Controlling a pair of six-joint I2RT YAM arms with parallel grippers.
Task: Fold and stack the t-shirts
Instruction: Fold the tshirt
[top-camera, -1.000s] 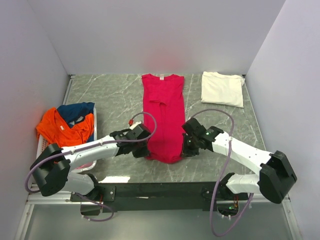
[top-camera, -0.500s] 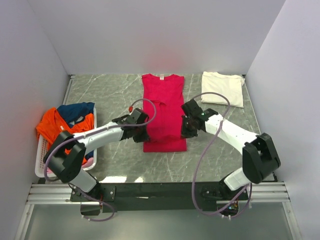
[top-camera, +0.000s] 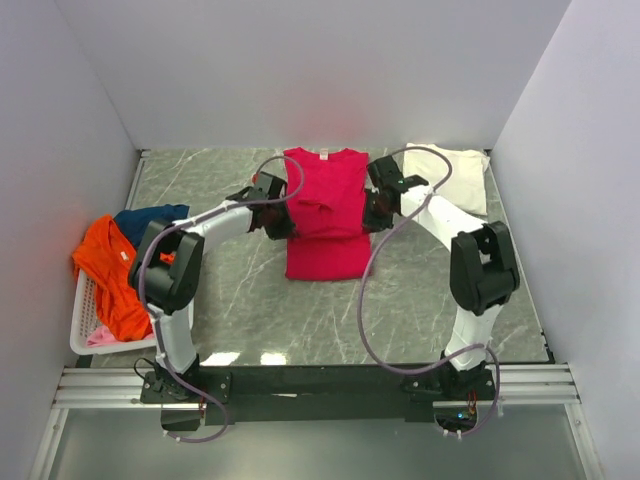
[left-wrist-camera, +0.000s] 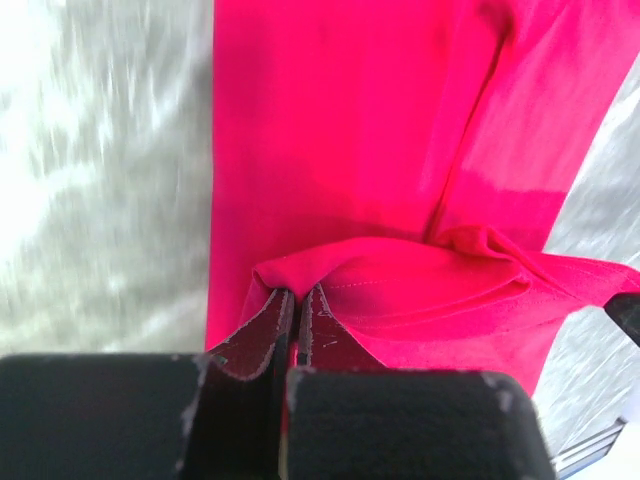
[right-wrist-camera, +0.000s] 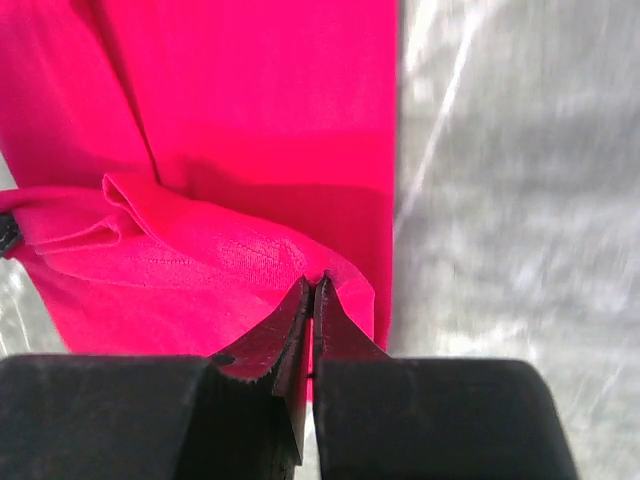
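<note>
Near left: white basket (top-camera: 82, 325) at the edge of the table (top-camera: 230, 300). An orange tee (top-camera: 112, 275) is heaped over it, a navy tee (top-camera: 150, 218) lies behind, and a scrap of pale pink (top-camera: 100, 337) shows at the front.

Centre: crimson-pink tee (top-camera: 325, 255) lies lengthwise, collar at the far side. Its near hem is lifted and doubled over the body. Left gripper (left-wrist-camera: 297, 300) is pinched tight on the hem's left corner, right gripper (right-wrist-camera: 312, 290) pinched tight on the right corner.

Far right: cream-white tee (top-camera: 445, 177), folded flat, apart from the rest.
</note>
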